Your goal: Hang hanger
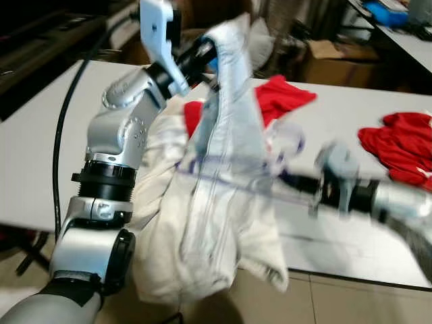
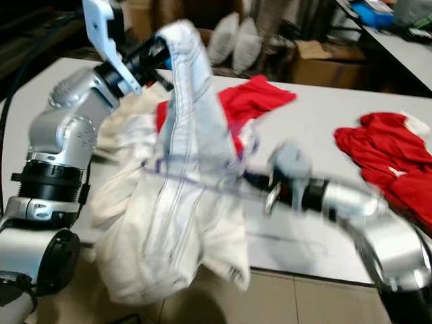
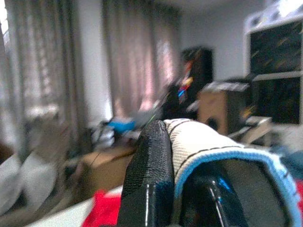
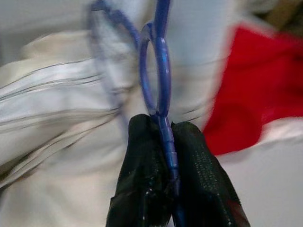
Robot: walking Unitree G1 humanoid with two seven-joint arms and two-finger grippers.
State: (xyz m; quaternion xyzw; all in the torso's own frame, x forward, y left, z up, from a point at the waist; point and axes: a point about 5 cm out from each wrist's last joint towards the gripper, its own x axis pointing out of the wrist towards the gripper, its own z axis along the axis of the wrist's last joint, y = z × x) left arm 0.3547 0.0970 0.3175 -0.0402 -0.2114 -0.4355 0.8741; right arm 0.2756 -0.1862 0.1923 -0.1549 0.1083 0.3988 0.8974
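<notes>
My left gripper (image 1: 204, 52) is raised over the white table (image 1: 40, 148), shut on the blue-trimmed collar (image 3: 208, 146) of a white garment (image 1: 223, 202), which hangs down past the table's front edge. My right gripper (image 4: 163, 137) reaches in from the right, shut on a thin blue hanger (image 4: 158, 71). The hanger (image 1: 229, 177) lies across the garment's middle, in front of the cloth. The head views are blurred.
A red garment (image 1: 283, 94) lies on the table behind the white one, and another red heap (image 1: 401, 145) sits at the right. A black cable (image 1: 61, 142) runs beside my left arm. Cardboard boxes (image 1: 331, 61) stand beyond the table.
</notes>
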